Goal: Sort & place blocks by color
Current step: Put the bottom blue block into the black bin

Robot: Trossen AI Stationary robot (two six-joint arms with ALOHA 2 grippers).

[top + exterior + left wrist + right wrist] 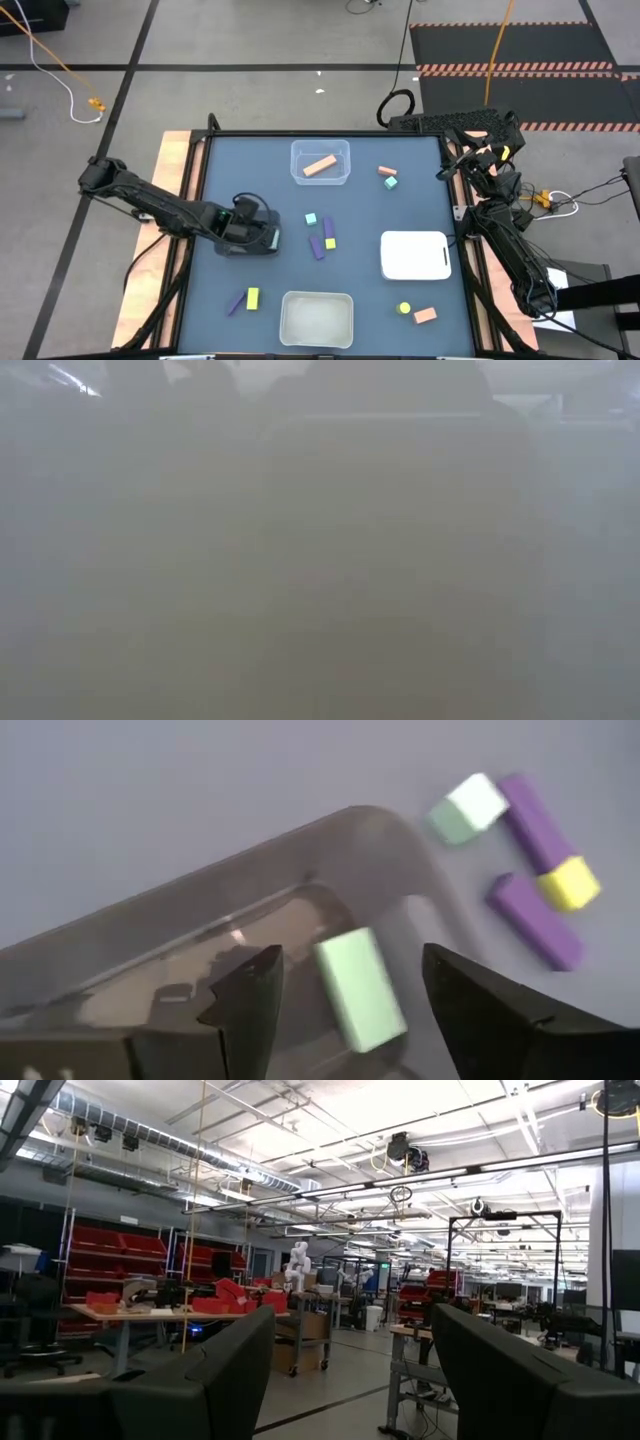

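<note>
Hovering over a dark container (200,970) at the left-middle of the blue-grey desk (420,190), the left pincer (350,995) has its fingers spread, with a pale teal rectangular block (360,988) between them; that block appears to lie inside the container, touching neither finger, so it looks just released, though I cannot be sure. In the high view the same pincer (262,238) hides the container beneath it.

Just to the right lies a loose cluster: a small teal cube (311,218), two purple bars (328,229) and a yellow-green cube (330,243) touching the bars. Nearer and to the left, another purple bar (237,302) rests beside a yellow-green block (253,297).

At the far middle a clear tray (320,163) holds one orange bar (319,166). To its right an orange piece and a teal cube (389,178) sit together on the desk. A white tray (414,255) on the right and a frosted tray (316,318) at the near edge show nothing inside. A yellow-green round piece (404,309) and an orange block (425,315) lie at the near right.

The right pincer (350,1370) is parked off the desk's right edge, fingers spread, facing the room.

Sorting looks barely begun: one orange and perhaps one teal placed, roughly ten blocks still loose.
</note>
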